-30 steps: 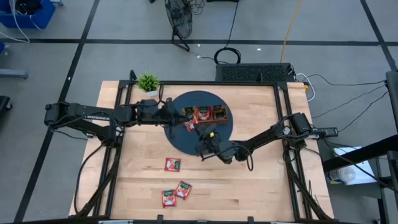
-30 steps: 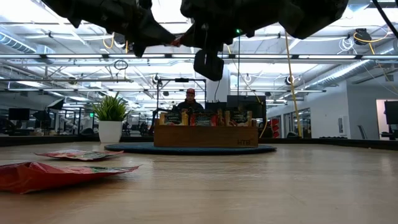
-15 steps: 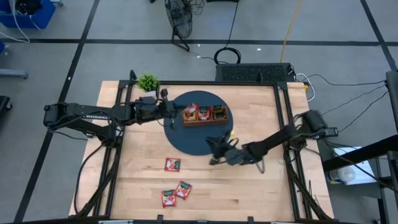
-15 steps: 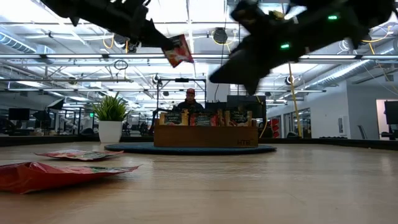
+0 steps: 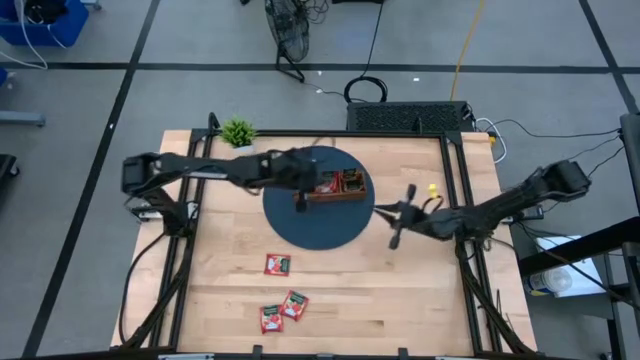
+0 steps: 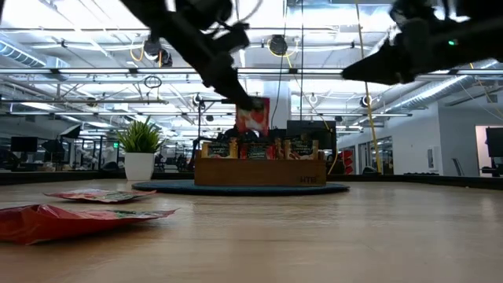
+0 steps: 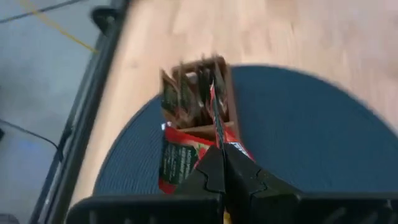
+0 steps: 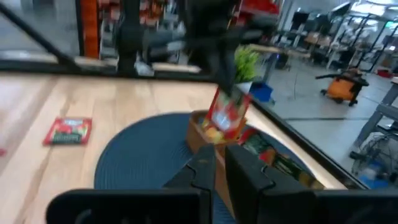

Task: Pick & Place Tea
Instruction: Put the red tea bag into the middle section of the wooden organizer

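Over the wooden tray (image 5: 335,188), left gripper (image 5: 303,182) jaws pinch one red sachet (image 6: 253,115); three sachets (image 5: 281,298) lie loose; right gripper (image 5: 396,222) jaws: cannot tell.

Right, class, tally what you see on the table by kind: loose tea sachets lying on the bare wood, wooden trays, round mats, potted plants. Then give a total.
Loose tea sachets: 3
Wooden tray: 1
Round blue mat: 1
Potted plant: 1
Total: 6
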You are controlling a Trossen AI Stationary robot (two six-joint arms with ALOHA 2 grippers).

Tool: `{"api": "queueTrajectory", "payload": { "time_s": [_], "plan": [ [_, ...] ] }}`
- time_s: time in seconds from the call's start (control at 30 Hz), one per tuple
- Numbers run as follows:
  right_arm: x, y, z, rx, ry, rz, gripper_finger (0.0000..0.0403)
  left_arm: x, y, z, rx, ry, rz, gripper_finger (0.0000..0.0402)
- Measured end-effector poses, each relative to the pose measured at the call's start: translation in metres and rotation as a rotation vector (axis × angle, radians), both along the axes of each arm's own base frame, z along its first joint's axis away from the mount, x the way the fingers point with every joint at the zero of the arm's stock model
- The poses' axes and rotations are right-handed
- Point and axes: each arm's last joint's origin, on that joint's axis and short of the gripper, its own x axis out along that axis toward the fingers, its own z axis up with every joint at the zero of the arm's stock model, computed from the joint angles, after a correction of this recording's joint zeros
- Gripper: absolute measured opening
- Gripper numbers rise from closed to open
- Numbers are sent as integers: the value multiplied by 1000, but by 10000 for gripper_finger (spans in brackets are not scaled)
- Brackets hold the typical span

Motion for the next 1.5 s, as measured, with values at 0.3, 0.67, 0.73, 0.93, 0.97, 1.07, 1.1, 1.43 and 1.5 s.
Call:
{"api": "queueTrajectory", "payload": {
  "time_s": [0.3,0.67,0.73,0.93,0.97,1.07,1.1,1.43,1.5],
  "plan": [
    [-39,-12,-10,58,-192,4,18,27,19,-23,128,110,-108,1],
    [-42,-7,-13,57,-176,40,18,29,38,-38,124,122,-184,1],
    [-42,-7,-13,56,-175,40,18,29,37,-43,123,138,-200,1],
    [-42,-7,-13,54,-171,39,18,33,38,-49,128,141,-209,1],
    [-42,-7,-13,54,-172,39,18,33,38,-51,126,148,-208,1],
    [-42,-7,-13,53,-171,39,18,32,39,-53,138,162,-192,1],
    [-42,-7,-13,53,-171,39,18,33,40,-51,148,154,-176,1],
    [-42,-7,-13,53,-171,39,18,30,43,-52,149,185,-28,78],
    [-42,-7,-13,53,-171,39,18,30,44,-52,146,182,-10,93]
  ]
}}
